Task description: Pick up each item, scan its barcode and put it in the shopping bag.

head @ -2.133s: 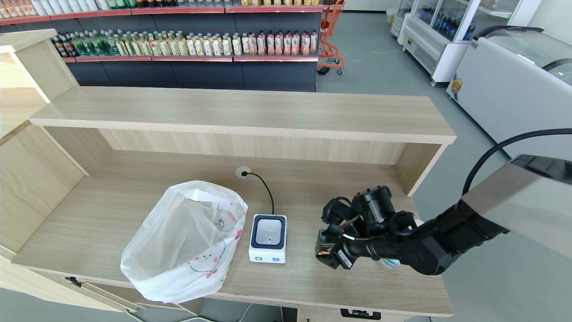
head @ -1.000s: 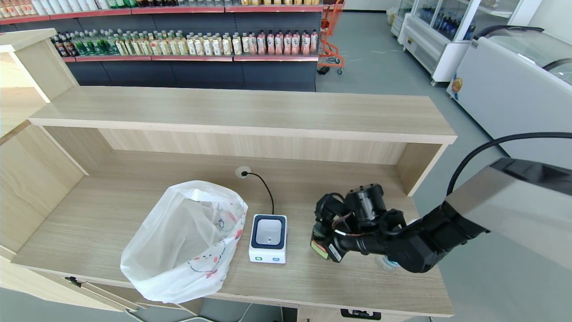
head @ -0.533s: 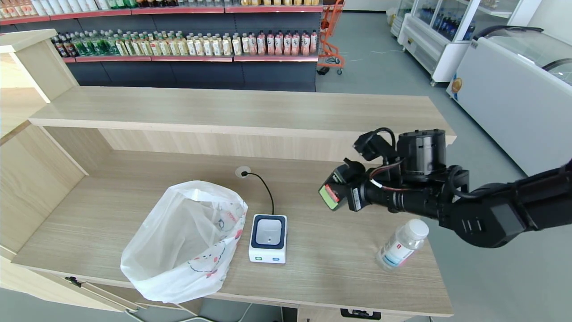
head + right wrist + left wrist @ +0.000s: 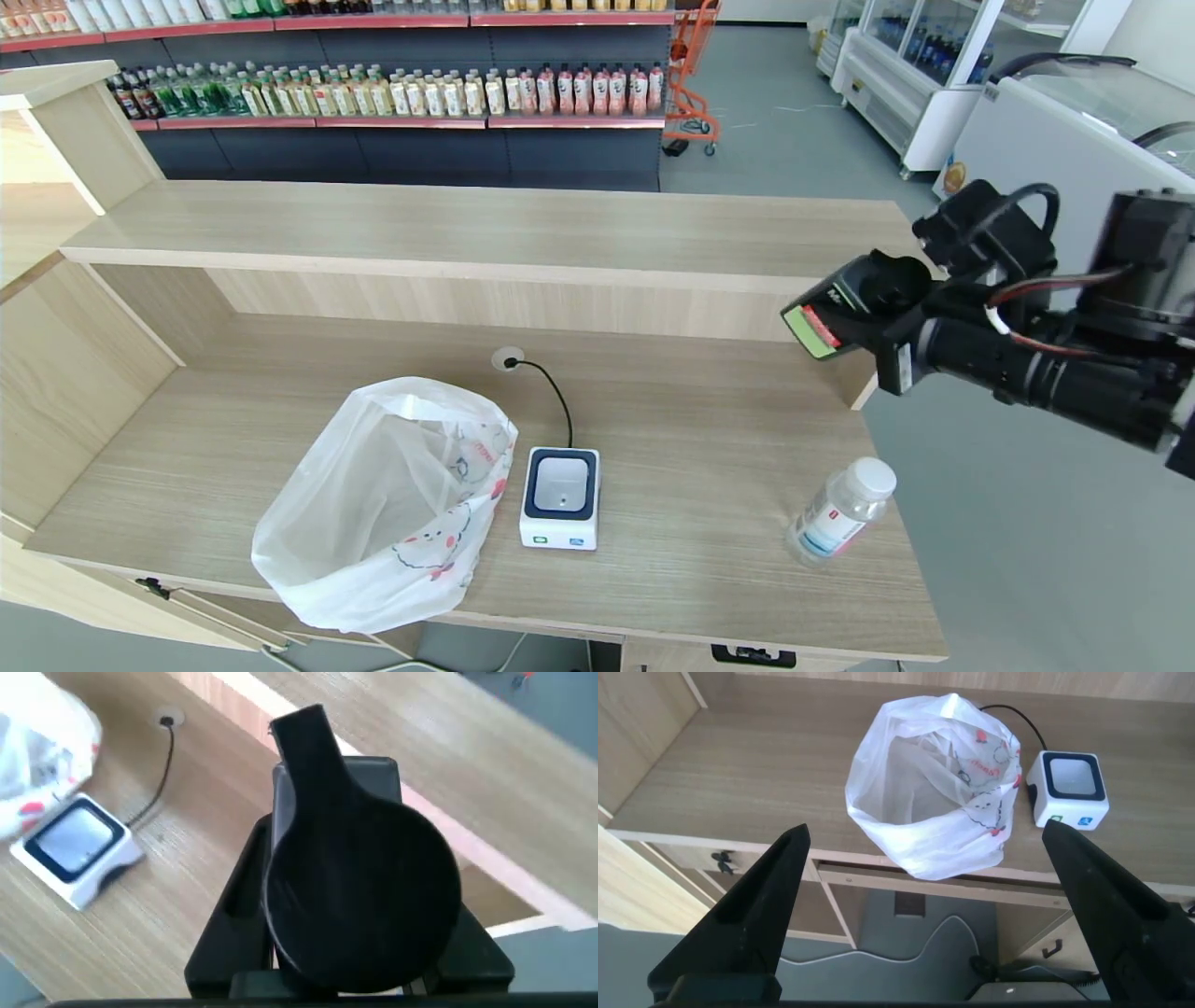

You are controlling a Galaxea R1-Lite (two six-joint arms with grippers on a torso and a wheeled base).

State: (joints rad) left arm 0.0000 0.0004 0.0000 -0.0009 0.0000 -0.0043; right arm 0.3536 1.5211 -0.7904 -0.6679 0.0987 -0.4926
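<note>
Head view, right arm: the right claw [image 4: 864, 313] is closed on a black pack [image 4: 814, 329], whose green-and-red end face is turned toward the middle of the scene. Claw and pack hang high in the air at the right side, well above the table [image 4: 691, 448]. Right wrist view: claw and load read as one dark mass, with the wooden table far below it.

Nearest the right arm, a clear bottle [image 4: 840, 511] with a white cap and a white-and-blue label rests near the table's front right corner. Whether it is upright or lying cannot be told.

Toward the middle of the table sits the scanner [image 4: 560, 497], a white box with a dark-framed window facing up and small green and blue marks on its front edge. A black cable [image 4: 557, 397] runs from its rear to a round port [image 4: 508, 358] in the table top.

Just beside the scanner, on the robot's left, is the white shopping bag [image 4: 392, 504], mouth open upward and printed with red and dark figures. Whether its side touches the scanner cannot be told.

Left wrist view: the left claw [image 4: 924, 831] is spread wide and holds nothing. It hangs off the front edge of the table, with bag and scanner beyond its fingers [image 4: 775, 905].

Behind the table rises an upper ledge [image 4: 504, 229]. Farther off are shelves of bottled drinks [image 4: 392, 93], an orange trolley [image 4: 695, 75] and white freezer cabinets [image 4: 1055, 177].
</note>
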